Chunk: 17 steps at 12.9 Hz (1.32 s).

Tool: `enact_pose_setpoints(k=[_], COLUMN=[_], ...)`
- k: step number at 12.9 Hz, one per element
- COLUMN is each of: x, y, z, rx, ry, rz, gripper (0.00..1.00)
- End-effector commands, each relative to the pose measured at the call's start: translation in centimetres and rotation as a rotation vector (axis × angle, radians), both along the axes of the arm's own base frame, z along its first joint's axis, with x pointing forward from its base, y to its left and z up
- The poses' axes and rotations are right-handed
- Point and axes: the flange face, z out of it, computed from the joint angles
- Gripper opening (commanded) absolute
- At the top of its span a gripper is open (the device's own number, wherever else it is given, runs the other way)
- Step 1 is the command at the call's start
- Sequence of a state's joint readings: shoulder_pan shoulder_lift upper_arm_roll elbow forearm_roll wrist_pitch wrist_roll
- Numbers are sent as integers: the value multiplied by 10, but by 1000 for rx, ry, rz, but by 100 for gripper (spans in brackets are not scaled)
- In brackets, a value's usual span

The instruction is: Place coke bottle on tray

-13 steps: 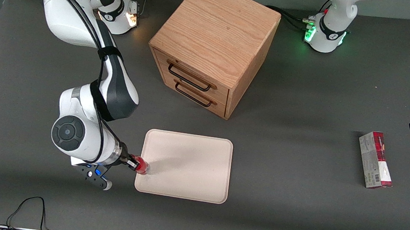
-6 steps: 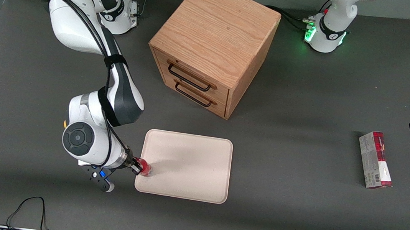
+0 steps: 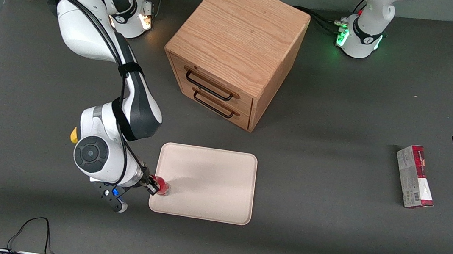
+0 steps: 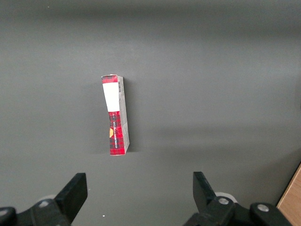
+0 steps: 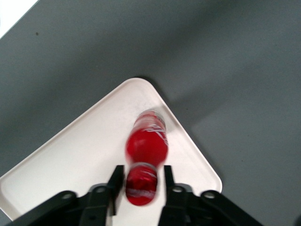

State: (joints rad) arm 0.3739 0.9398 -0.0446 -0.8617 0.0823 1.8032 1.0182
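The coke bottle is small and red. It is at the edge of the cream-white tray, at the tray's end toward the working arm, near its corner nearest the front camera. My right gripper is right at its cap. In the right wrist view the bottle is blurred, with its silvery base end over the tray beside the rim. The gripper has its fingers on either side of the red cap, and a narrow gap shows at one side. I cannot tell whether the base rests on the tray.
A wooden drawer cabinet stands farther from the front camera than the tray. A red-and-grey carton lies toward the parked arm's end and shows in the left wrist view. A yellow object peeks out beside the arm's wrist.
The right arm has carried the bottle a little farther over the tray's edge, toward the tray's middle. The yellow object has come into view beside the arm.
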Motion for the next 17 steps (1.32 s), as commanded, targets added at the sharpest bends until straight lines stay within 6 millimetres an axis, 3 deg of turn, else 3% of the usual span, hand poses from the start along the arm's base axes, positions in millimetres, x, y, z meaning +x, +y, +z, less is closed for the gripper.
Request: enact_pose_setpoints(k=[1, 6, 10, 13, 16, 17], x=[1, 1, -2, -25, -54, -66], y=[7, 7, 1, -23, -65, -89], z=[6, 9, 33, 68, 93, 105], rx=[13, 13, 5, -11, 6, 17], ry=[-14, -16, -29, 52, 94, 103], rz=[-17, -13, 63, 259, 395, 431], gripper=[100, 100, 100, 100, 100, 100])
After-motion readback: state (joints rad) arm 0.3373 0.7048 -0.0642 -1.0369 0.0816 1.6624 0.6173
